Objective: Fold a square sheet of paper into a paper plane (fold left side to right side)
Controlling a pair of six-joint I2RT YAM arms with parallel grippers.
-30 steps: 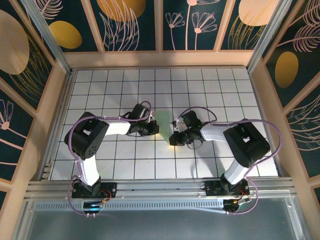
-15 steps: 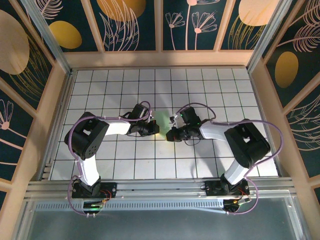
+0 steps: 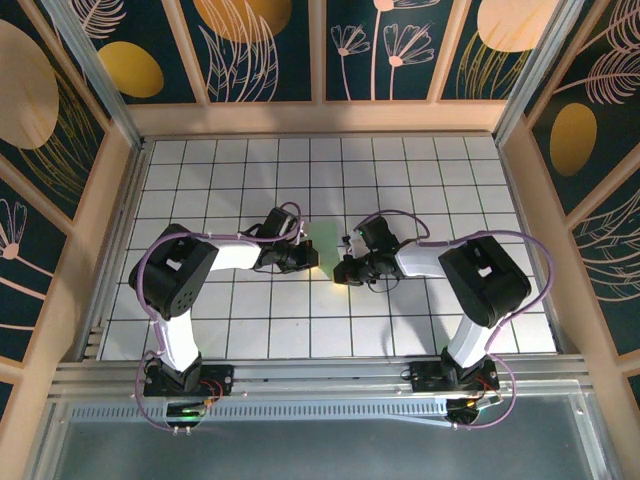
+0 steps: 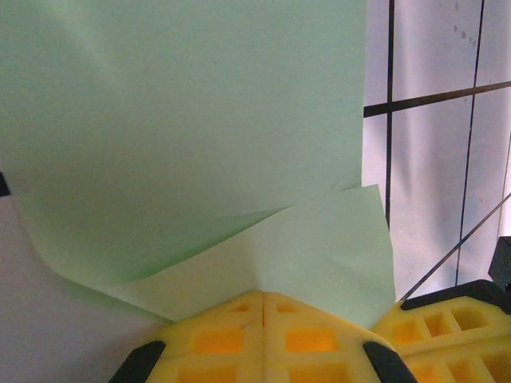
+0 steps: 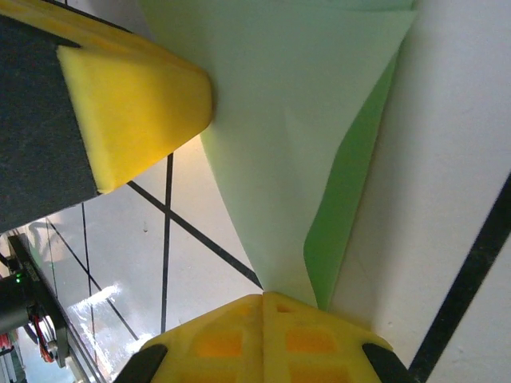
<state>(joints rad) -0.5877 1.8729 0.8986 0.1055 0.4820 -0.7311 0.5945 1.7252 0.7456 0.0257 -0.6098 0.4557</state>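
The square sheet of paper [image 3: 326,240], pale green, lies partly lifted between my two grippers near the table's middle. In the left wrist view the sheet of paper [image 4: 184,120] curls upward, one corner flap reaching the tips of my left gripper [image 4: 263,297], which is shut on that edge. In the right wrist view the sheet of paper [image 5: 287,120] narrows to a doubled corner pinched in my shut right gripper [image 5: 263,299]. From above, the left gripper [image 3: 308,262] and right gripper [image 3: 342,270] face each other closely. A paper plane is out of view.
White grid tiles [image 3: 420,180] cover the table, bounded by wooden walls [image 3: 320,118]. A yellow finger of the other gripper shows in each wrist view, the right one's [image 4: 447,319] and the left one's [image 5: 136,104]. A metal rail [image 3: 320,375] runs along the near edge.
My right gripper has moved a little left and away from me, closer to the left gripper, and the right arm's elbow has swung with it. The left arm has hardly moved.
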